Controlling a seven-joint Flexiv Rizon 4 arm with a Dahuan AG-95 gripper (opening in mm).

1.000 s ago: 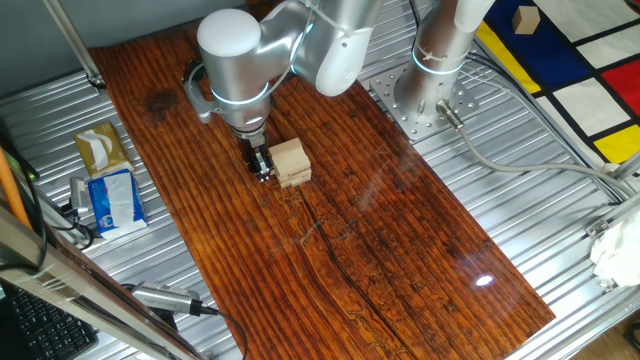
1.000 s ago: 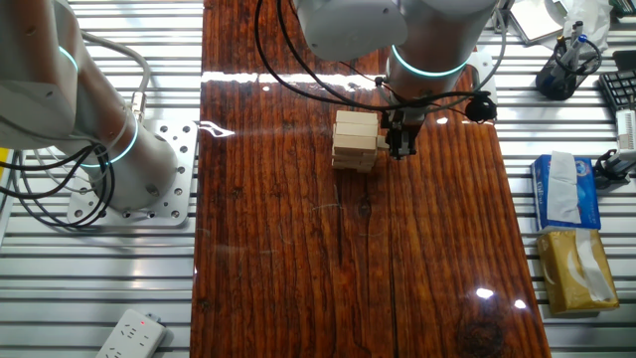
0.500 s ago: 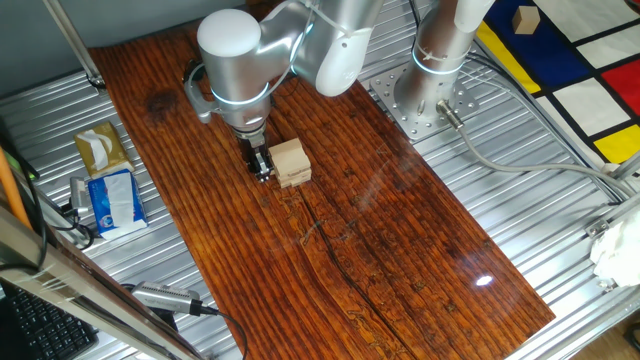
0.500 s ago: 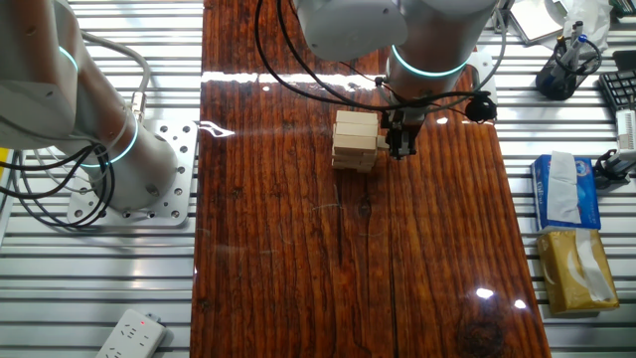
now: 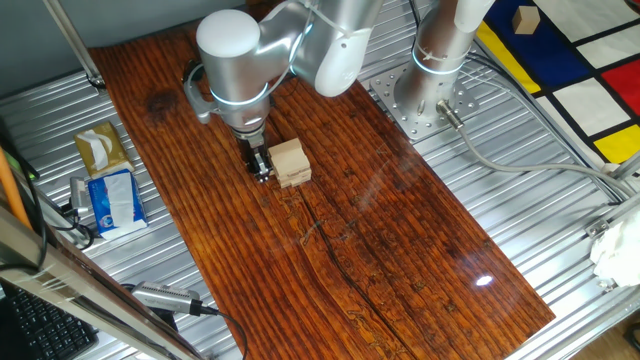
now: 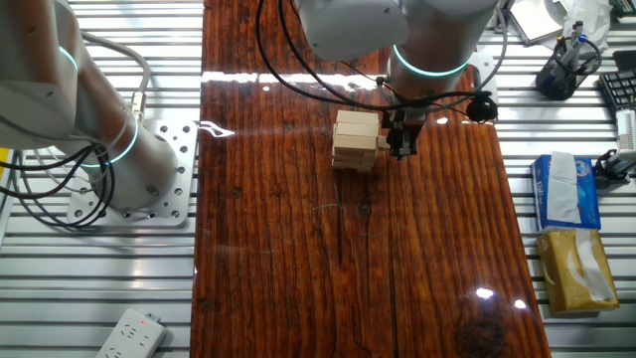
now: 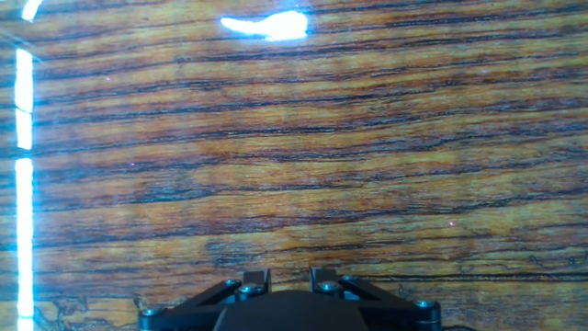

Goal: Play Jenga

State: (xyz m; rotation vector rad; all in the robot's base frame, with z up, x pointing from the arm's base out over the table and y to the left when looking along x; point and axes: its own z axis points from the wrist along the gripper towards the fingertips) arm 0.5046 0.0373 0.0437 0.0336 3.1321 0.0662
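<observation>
The Jenga tower [image 5: 290, 160] [image 6: 355, 139] is a short stack of pale wooden blocks on the dark wooden board [image 5: 400, 240] [image 6: 298, 259]. One block end [image 6: 383, 142] juts out of the stack on the gripper's side. My gripper [image 5: 263, 172] [image 6: 399, 151] hangs straight down right beside the tower, its black fingers close together and low near the board. It touches or nearly touches that jutting block. The hand view shows only wood grain and the gripper [image 7: 290, 276] finger mounts a narrow gap apart; the tower is out of that view.
A second arm's base [image 5: 425, 95] [image 6: 129, 169] is bolted beside the board. Tissue packs [image 5: 105, 180] [image 6: 566, 229] lie on the metal table off the board's edge. A tan cube [image 5: 524, 19] rests on a coloured mat far away. A power strip [image 6: 129, 333] lies at one corner.
</observation>
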